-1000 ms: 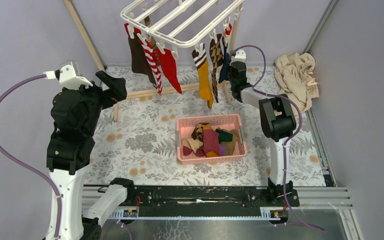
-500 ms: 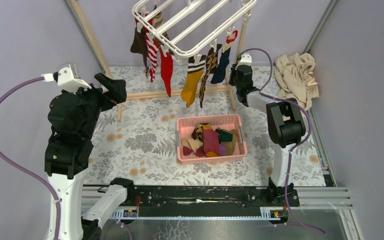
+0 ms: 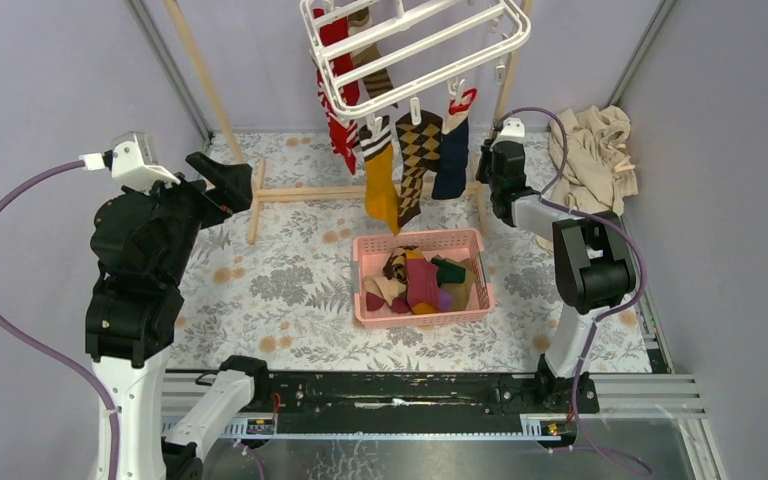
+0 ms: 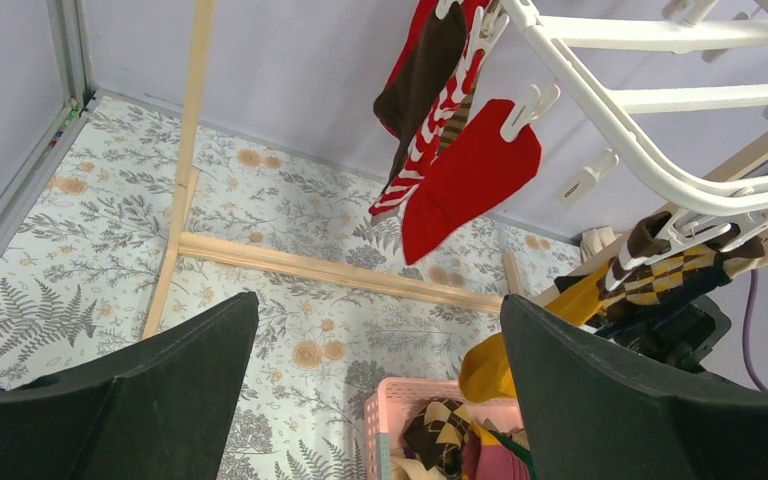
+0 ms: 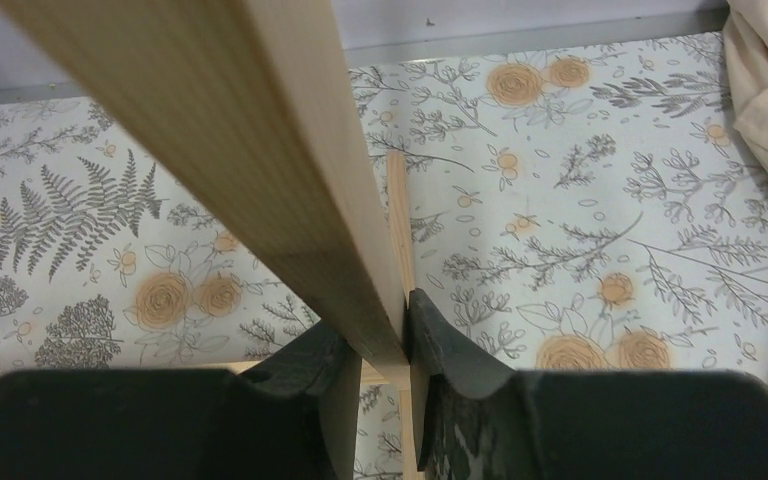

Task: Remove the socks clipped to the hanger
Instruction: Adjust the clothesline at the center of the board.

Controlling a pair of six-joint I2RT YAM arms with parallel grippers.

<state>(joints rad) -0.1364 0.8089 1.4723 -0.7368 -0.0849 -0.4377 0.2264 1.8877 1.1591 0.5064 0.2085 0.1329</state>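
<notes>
Hanger (image 3: 418, 50) hung tilted at 12 o'clock, high above the counter (image 3: 280, 290), white frame with crossbars. Socks were clipped along its near edge: a red-and-white striped sock (image 3: 340, 125) at its 9 o'clock end, then a mustard sock (image 3: 382, 185), an argyle sock (image 3: 412, 165) and a navy sock (image 3: 452, 160) toward 3 o'clock. The left wrist view also showed a plain red sock (image 4: 470, 185) and a brown sock (image 4: 420, 75) on clips.

Pink basket (image 3: 422, 318) sat mid-counter at 6 o'clock from the hanger, with loose socks inside it. A beige cloth (image 3: 592, 150) lay bunched at 2 o'clock by the wall.

Left claw (image 4: 378, 300) was spread wide, holding nothing, raised at 9 o'clock and aimed toward the hanger, well apart from it. Right claw (image 5: 388, 345) was at 1 o'clock, clamped on the wooden pole (image 5: 210, 120) of the frame, one finger on each side of it and touching it, just beside the navy sock.
</notes>
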